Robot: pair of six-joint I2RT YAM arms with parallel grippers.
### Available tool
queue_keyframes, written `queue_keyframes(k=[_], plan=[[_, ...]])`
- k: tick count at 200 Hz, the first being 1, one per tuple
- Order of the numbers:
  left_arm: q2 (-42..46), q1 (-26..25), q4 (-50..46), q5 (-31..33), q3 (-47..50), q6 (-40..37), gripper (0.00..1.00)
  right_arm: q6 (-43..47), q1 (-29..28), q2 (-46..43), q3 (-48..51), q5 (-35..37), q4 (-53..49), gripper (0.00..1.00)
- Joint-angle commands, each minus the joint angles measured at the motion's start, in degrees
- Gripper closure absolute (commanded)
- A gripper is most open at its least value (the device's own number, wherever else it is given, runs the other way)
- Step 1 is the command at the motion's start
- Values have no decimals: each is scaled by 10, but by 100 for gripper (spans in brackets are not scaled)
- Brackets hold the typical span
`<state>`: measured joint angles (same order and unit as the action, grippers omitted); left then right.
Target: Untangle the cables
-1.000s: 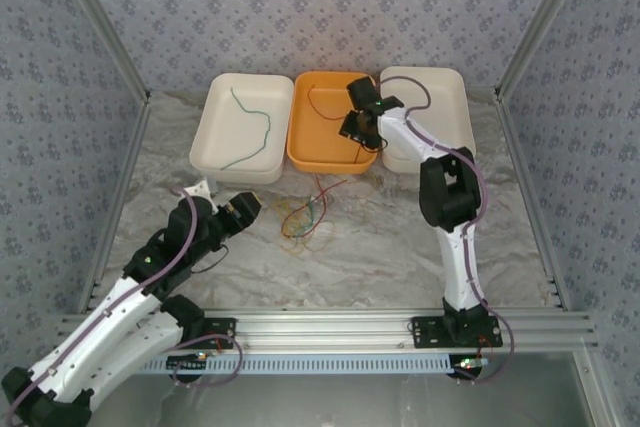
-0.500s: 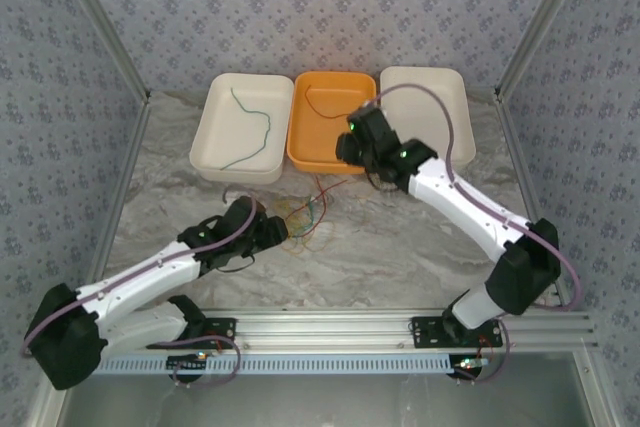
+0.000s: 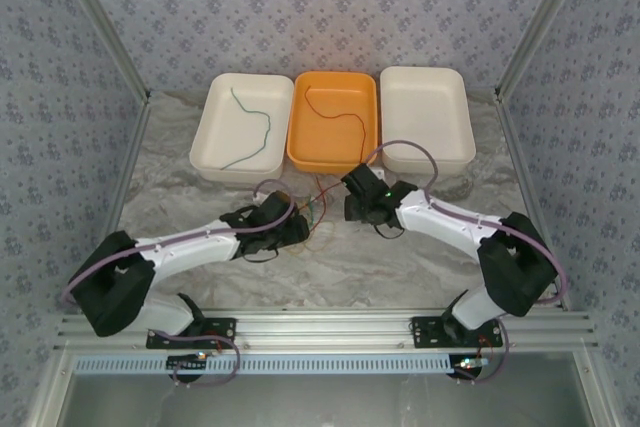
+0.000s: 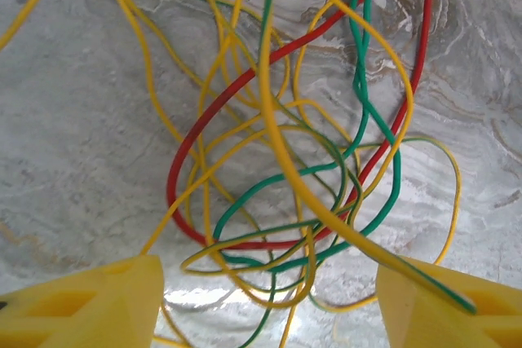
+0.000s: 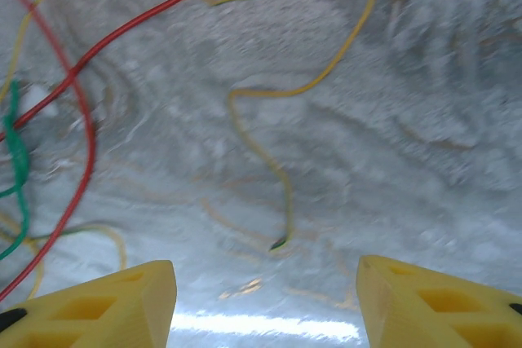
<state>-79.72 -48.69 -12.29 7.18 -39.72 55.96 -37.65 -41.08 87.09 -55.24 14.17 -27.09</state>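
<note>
Left gripper (image 4: 269, 307) open, jaws wide, low over the tangle of cables (image 4: 285, 193) on the marble table (image 4: 73, 120). One yellow-green cable (image 4: 273, 128) lies across one finger (image 4: 416, 323), not pinched. Right gripper (image 5: 265, 299) also open, nothing between the jaws, just beside the tangle, loose yellow end (image 5: 277, 201) ahead of it. One green cable (image 3: 266, 127) in the left white tray (image 3: 215, 137), one reddish cable (image 3: 335, 115) in the orange tray (image 3: 300, 142).
</note>
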Motion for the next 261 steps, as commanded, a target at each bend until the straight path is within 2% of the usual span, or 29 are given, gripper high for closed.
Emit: queue_keyframes(k=[1, 18, 41, 88, 117, 137, 167, 197, 240, 261], plan=[[-16, -6, 15, 30, -12, -13, 39, 45, 18, 46, -18, -5, 8, 40], [-28, -7, 17, 48, -12, -16, 57, 52, 17, 74, -28, -11, 19, 44], [-34, -8, -1, 84, -13, -19, 100, 45, 6, 92, -51, 1, 20, 45], [62, -10, -56, 136, 24, -23, 100, 23, -61, 97, -113, 68, -8, 43], [122, -4, -23, 112, 68, -22, 100, 20, -56, 181, -191, 43, -3, 44], [146, 3, -9, 96, 88, -18, 100, 9, -47, 247, -248, 19, 3, 51], [169, 13, -13, 87, 98, -16, 100, -7, -41, 308, -293, 6, 2, 51], [191, 17, -37, 95, 97, -13, 100, -24, -51, 301, -280, 8, 10, 51], [228, 23, -63, 114, 99, -10, 100, -61, -84, 232, -211, 27, 37, 52], [235, 32, -56, 97, 106, -12, 100, -86, -100, 216, -185, -1, 69, 53]])
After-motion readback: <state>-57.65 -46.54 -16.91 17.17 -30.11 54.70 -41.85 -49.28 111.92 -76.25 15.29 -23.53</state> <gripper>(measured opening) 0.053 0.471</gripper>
